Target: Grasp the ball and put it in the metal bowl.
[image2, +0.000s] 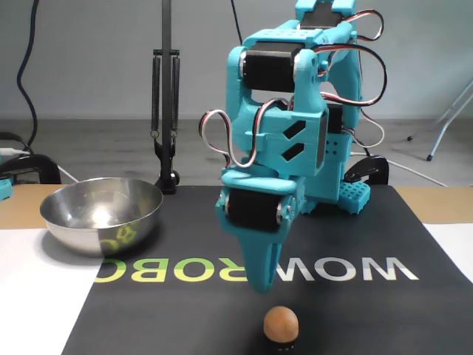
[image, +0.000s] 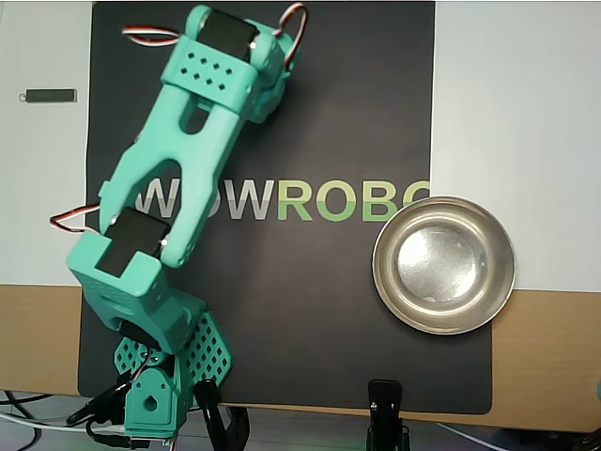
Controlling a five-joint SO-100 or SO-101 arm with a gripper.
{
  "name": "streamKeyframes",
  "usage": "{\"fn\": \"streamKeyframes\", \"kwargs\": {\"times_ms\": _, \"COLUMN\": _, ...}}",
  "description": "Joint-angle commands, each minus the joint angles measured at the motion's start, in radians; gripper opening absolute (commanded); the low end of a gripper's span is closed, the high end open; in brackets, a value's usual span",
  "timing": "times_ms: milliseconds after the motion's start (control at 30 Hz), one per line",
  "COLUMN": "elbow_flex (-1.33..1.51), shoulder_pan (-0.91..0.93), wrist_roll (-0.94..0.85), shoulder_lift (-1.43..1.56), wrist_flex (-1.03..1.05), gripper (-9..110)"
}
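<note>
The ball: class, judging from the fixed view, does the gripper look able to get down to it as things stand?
Probably yes. The gripper hangs just above the ball, slightly to its left in the fixed view, with only bare mat between them. Whether its jaws are open cannot be told.

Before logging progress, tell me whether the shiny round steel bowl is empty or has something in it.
Empty. The shiny round steel bowl shows only bare reflective bottom from overhead; the small orange-tan ball sits on the black mat in the fixed view.

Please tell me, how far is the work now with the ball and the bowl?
Nothing is finished yet. The ball sits on the black mat, ungrasped, and the metal bowl is empty. In hand: the gripper hangs just above the ball. Left: grasp the ball, carry it over, drop it in the bowl.
</note>
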Motion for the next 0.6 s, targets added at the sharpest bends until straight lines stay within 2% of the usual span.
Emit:
{"fn": "streamKeyframes", "kwargs": {"times_ms": 0, "elbow_flex": -0.029, "shoulder_pan": -0.020, "wrist_roll": -0.002, "shoulder_lift": 0.011, "wrist_flex": -0.003, "gripper": 1}}
{"fn": "streamKeyframes", "kwargs": {"times_ms": 567, "elbow_flex": -0.029, "shoulder_pan": -0.037, "wrist_roll": -0.002, "shoulder_lift": 0.006, "wrist_flex": -0.003, "gripper": 1}}
